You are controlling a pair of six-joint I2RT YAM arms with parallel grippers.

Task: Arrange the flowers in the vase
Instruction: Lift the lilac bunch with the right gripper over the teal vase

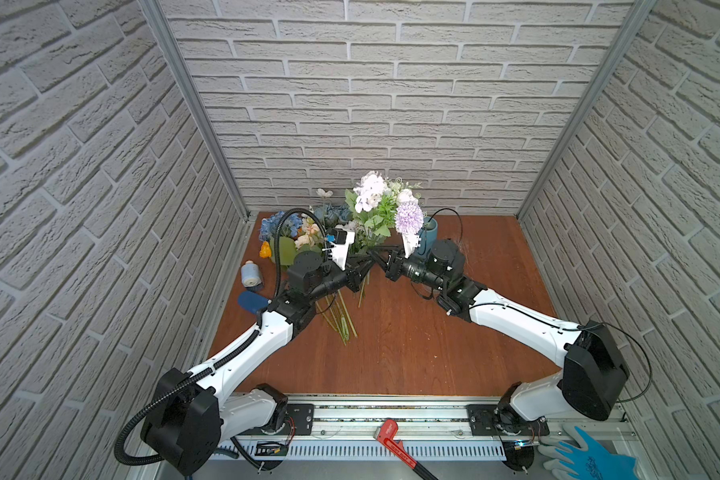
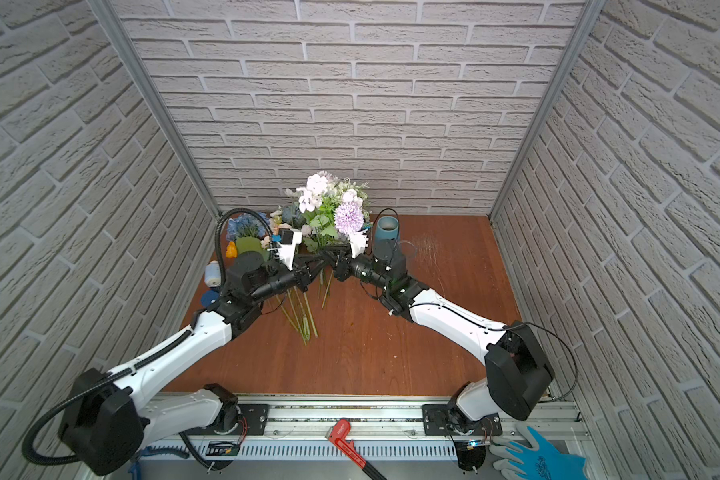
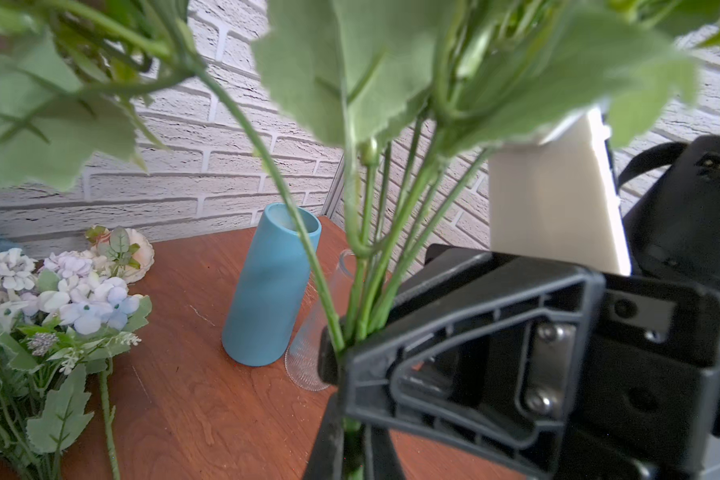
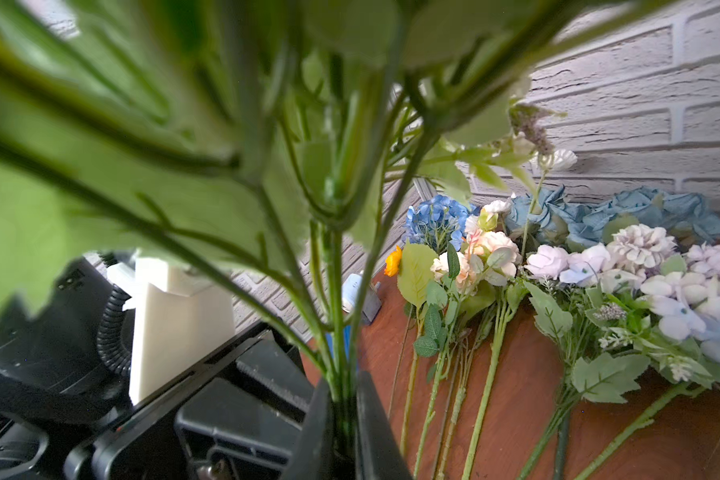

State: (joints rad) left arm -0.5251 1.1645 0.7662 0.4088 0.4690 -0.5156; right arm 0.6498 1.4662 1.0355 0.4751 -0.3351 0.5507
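Left jaws and right jaws both clench the lilac-white bunch by its stems, upright over the mid-desk. This looks like a handover: loosen your left, then lower the stems into the blue vase, far and just right of the bunch.

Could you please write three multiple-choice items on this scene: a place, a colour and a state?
1. Where is the tall blue cylindrical vase in a top view?
A. Near the front edge
B. Upright at the back of the brown wooden table, right of the held bunch of white and lilac flowers
C. In the front left corner

2. What colour is the round pompom bloom on the held bunch?
A. Lilac
B. Orange
C. Red

3. How are the left gripper and the right gripper?
A. Both open
B. Left shut, right open
C. Both shut on the held bunch's stems

Answers: 1 B, it stands at the table's far edge; 2 A, its petals are pale purple; 3 C, each wrist view shows the green stems clamped.
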